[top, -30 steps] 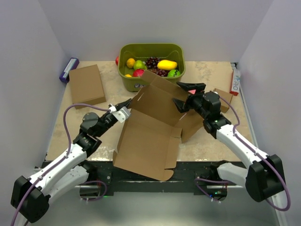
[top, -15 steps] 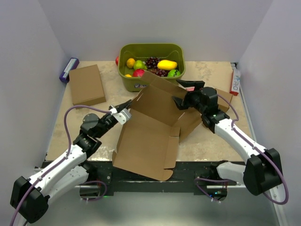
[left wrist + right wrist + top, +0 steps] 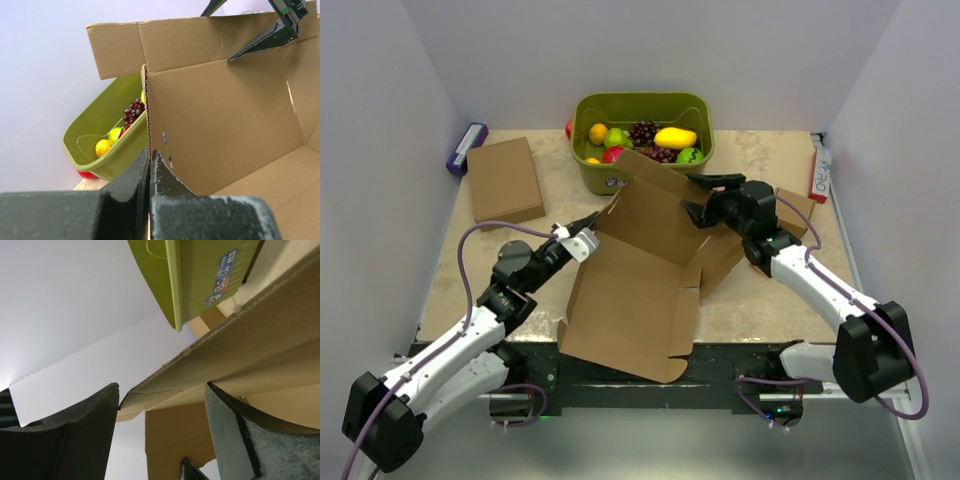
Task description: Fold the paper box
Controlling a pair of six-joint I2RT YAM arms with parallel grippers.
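Observation:
The paper box [image 3: 638,292] lies half-formed in the middle of the table, its base flat and its back wall [image 3: 225,115] raised. My left gripper [image 3: 583,230] is shut on the upright edge of the box's left side wall, and the corrugated edge shows pinched between the pads [image 3: 149,161]. My right gripper [image 3: 706,197] is at the top right of the back wall. It is open, with the back wall's top flap [image 3: 260,335] lying between its fingers [image 3: 162,387]. One fingertip [image 3: 114,390] is at the flap's fold line.
A green basket [image 3: 588,160] of fruit stands right behind the box, also seen as basket [image 3: 95,145] and basket [image 3: 200,275]. A flat cardboard rectangle [image 3: 505,180] lies back left beside a purple item [image 3: 466,148]. A small cardboard cube [image 3: 798,206] and a white-red pack [image 3: 819,170] are at the right.
My right gripper has moved left and back onto the top flap of the box's back wall, and its jaws have narrowed. The left gripper keeps its grip unmoved.

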